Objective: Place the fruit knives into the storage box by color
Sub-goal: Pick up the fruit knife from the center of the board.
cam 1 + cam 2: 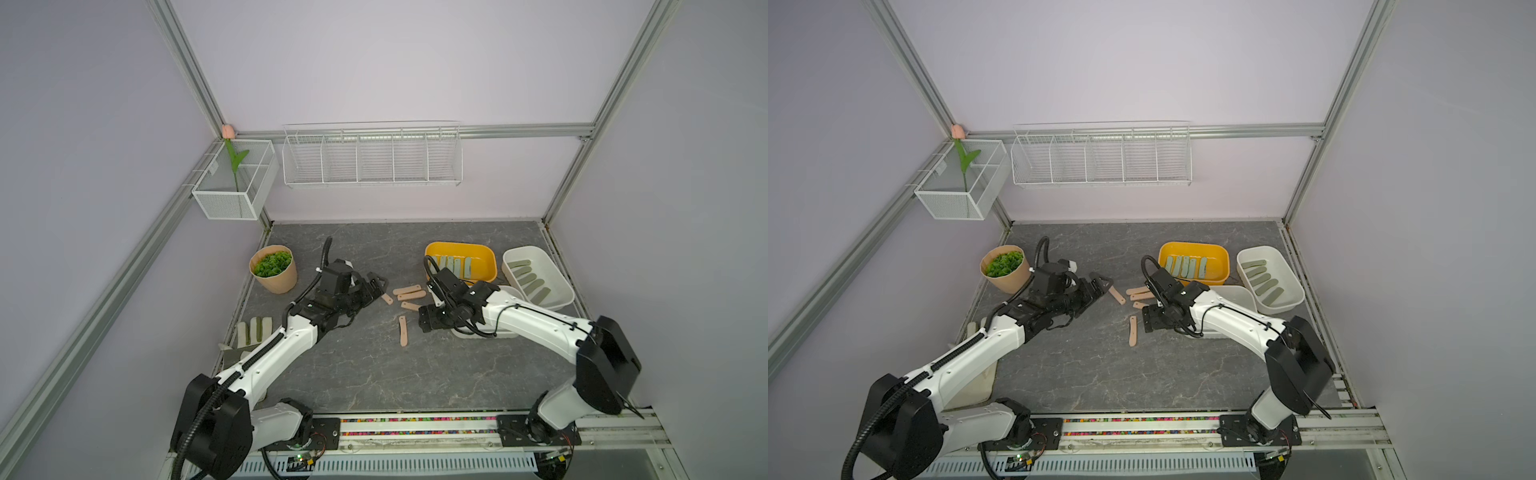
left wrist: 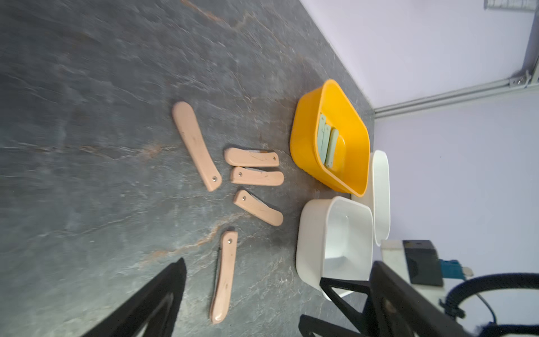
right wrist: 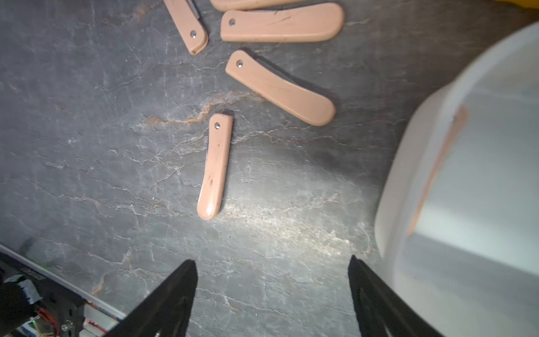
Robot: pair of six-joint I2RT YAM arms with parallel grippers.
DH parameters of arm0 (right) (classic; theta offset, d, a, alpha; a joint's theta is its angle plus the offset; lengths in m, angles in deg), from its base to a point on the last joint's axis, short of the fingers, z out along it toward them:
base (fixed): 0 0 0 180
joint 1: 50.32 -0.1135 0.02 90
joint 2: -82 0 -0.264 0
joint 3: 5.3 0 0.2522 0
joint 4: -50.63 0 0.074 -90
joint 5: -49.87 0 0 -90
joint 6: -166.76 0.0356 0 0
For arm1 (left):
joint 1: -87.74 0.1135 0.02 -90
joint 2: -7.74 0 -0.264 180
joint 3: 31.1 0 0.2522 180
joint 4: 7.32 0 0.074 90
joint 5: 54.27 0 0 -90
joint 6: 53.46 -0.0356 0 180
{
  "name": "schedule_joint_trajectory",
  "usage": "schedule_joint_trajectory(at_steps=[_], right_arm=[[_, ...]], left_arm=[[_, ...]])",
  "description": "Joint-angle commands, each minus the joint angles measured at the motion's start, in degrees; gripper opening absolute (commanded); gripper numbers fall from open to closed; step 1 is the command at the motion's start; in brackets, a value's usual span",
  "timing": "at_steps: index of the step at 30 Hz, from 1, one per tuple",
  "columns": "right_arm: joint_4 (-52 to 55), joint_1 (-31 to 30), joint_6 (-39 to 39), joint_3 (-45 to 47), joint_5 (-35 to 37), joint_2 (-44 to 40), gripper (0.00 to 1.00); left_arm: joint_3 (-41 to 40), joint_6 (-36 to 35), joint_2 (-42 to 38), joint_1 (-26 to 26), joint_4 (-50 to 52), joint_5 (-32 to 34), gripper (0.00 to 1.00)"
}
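Spreading widest, the grey desk [image 1: 374,374] carries three storage boxes at its far right: a yellow box [image 1: 484,259] of mint-teal knives [image 1: 455,266], a white box [image 1: 555,278] of olive knives [image 1: 530,279], and a nearer white box [image 2: 315,233] partly under the right arm [image 1: 536,324]. Five peach-pink knives [image 2: 253,157] lie loose mid-desk between the arms. Right fingers [image 3: 169,297] gape wide over bare desk near one pink knife [image 3: 214,166]; left fingers [image 2: 151,300] stand wide too, empty.
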State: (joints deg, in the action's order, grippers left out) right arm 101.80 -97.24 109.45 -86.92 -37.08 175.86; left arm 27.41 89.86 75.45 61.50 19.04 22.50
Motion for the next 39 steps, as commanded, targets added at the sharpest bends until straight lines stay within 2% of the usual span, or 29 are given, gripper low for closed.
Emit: schedule_joint_trajectory(at_steps=[1,7,19,31,36,39], right_arm=[[0.78,-2.43,0.8,-4.15,3.48,4.75,0.84],[2.39,-6.1,1.08,-9.99,5.34,12.24,0.82],[4.3,-9.31,1.93,-15.2,7.22,20.83,0.75],[4.01,-9.86,2.69,-14.9,8.87,23.94,0.58],[4.08,-9.85,2.86,-15.45,9.0,25.39,0.56],[4.04,-9.84,2.94,-15.3,9.08,26.14,0.51]], left_arm=[[-1.94,-1.27,-4.5,2.61,2.33,0.19,0.99],[-2.81,-2.68,-7.41,6.36,4.48,-1.86,0.99],[-3.83,-2.43,-8.54,7.1,3.71,-3.37,0.99],[-4.67,-2.26,-9.47,7.08,3.65,-3.11,0.99],[-4.81,-2.1,-9.68,7.12,3.39,-3.11,0.99],[-4.76,-1.99,-9.62,7.18,3.29,-3.22,0.99]])
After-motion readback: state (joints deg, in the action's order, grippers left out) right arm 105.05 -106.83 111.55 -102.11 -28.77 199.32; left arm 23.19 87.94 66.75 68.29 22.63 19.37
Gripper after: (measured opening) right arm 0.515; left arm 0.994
